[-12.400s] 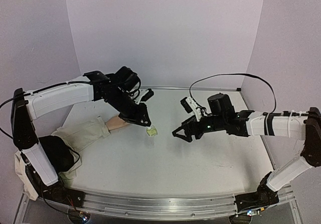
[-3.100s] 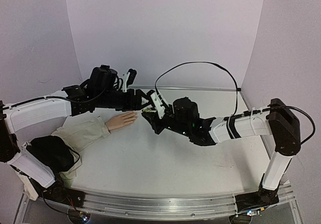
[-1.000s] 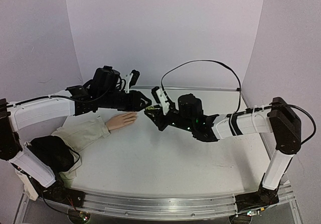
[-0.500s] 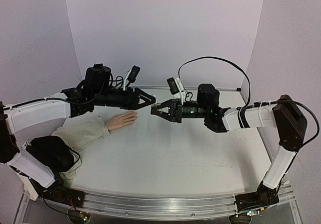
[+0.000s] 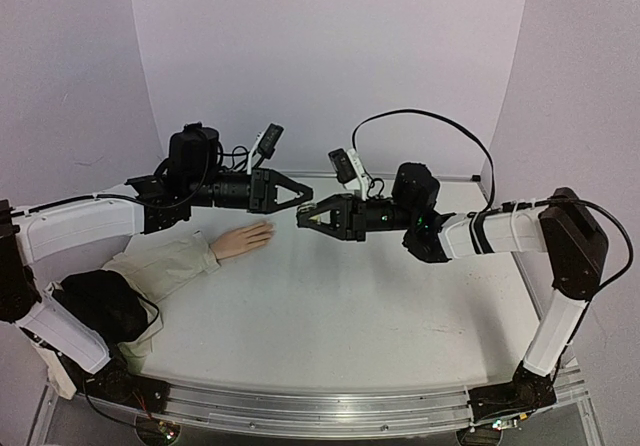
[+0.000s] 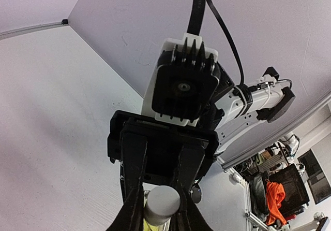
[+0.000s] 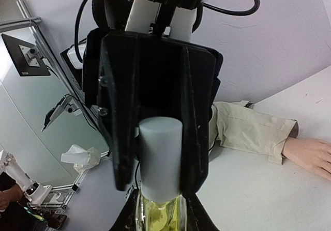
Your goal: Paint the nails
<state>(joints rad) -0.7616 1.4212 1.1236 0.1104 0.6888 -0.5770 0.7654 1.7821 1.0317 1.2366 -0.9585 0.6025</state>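
Observation:
A small yellowish-green bottle (image 7: 158,213) is held in the air above the table, with my right gripper (image 7: 158,219) shut on its glass body. Its grey cap (image 7: 160,156) points at my left gripper (image 6: 159,216), whose fingers are shut on that cap (image 6: 162,199). From above, the left gripper (image 5: 304,196) and the right gripper (image 5: 300,218) meet tip to tip. The pale peach mannequin hand (image 5: 243,239) lies flat on the table below and to their left, in a beige sleeve (image 5: 165,266). The nails (image 5: 268,229) are too small to make out.
A black bundle (image 5: 100,306) lies on the sleeve's near end by the left arm's base. A metal rail (image 5: 300,411) runs along the table's near edge. Lilac walls close in the back and both sides. The right arm's black cable (image 5: 430,121) loops above it.
The right gripper has lifted the bottle off the table beside the hand and turned it level. The left gripper opened, moved over the cap, and shut on it.

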